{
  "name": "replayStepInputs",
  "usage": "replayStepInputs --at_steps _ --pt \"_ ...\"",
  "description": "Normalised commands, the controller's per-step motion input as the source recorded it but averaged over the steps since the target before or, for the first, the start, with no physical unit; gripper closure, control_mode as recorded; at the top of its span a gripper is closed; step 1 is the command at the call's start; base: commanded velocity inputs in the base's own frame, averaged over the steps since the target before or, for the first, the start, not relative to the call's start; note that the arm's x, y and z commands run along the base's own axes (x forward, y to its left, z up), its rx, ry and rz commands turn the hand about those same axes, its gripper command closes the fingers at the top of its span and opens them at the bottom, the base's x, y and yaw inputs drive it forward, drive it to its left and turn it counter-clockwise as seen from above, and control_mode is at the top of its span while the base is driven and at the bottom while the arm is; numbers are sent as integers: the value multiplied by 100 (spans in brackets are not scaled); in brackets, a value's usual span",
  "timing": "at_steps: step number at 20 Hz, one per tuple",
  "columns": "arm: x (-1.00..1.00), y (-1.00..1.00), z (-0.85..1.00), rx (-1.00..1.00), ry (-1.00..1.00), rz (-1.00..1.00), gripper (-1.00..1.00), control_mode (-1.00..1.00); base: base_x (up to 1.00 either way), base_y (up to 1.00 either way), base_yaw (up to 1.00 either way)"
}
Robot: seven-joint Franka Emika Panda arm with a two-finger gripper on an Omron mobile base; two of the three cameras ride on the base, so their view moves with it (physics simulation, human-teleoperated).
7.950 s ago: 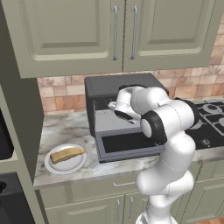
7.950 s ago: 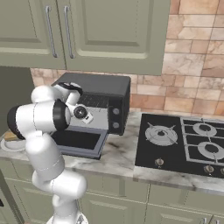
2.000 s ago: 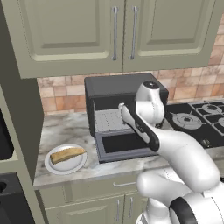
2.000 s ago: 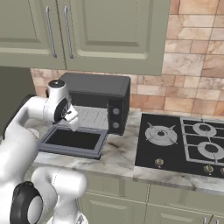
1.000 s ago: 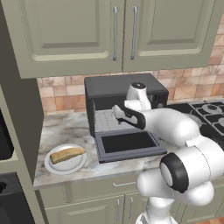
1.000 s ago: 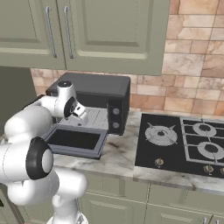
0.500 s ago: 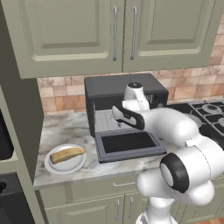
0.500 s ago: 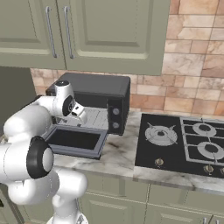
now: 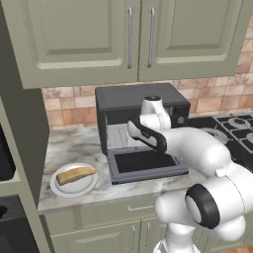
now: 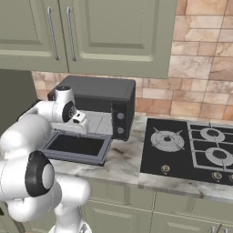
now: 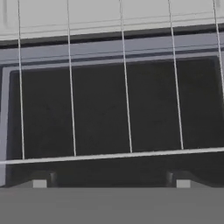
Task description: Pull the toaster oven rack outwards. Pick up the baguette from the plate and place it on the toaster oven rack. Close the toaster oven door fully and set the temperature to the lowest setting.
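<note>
The toaster oven (image 9: 141, 101) stands on the counter with its toaster oven door (image 9: 146, 163) folded down flat. The toaster oven rack (image 9: 118, 136) lies in the mouth of the cavity. My gripper (image 9: 130, 129) hangs open at the oven mouth, just over the rack's front. In the hand view my gripper (image 11: 110, 183) has its fingertips (image 11: 39, 181) wide apart just below the rack's front bar (image 11: 124, 154), with the door's dark glass (image 11: 100, 109) behind the wires. The baguette (image 9: 75, 174) lies on the plate (image 9: 59, 188) left of the oven. From the right, my gripper (image 10: 82, 120) is at the rack (image 10: 98, 122).
The control strip with round knobs (image 10: 119, 116) runs down the oven's right side. A gas hob (image 10: 191, 145) lies to the right on the marble counter (image 10: 123, 164). Wall cabinets (image 9: 128, 34) hang above. A tall dark unit (image 9: 20, 123) closes off the left.
Two seconds ago the hand was already at the oven mouth, a little higher; it has come down a short way toward the rack. Over the last half second it has hardly moved. The jaws stay open.
</note>
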Motion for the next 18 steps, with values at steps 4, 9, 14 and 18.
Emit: replayStepInputs --at_steps 4,9,14,18 --pt "-61 0 11 -1 -2 12 -100 -100 0 0 0" --pt "-98 16 72 0 -11 14 -100 -100 0 0 0" --pt "-77 73 23 -1 1 26 -100 -100 0 0 0" --pt "-33 100 11 -7 0 42 -100 -100 0 0 0"
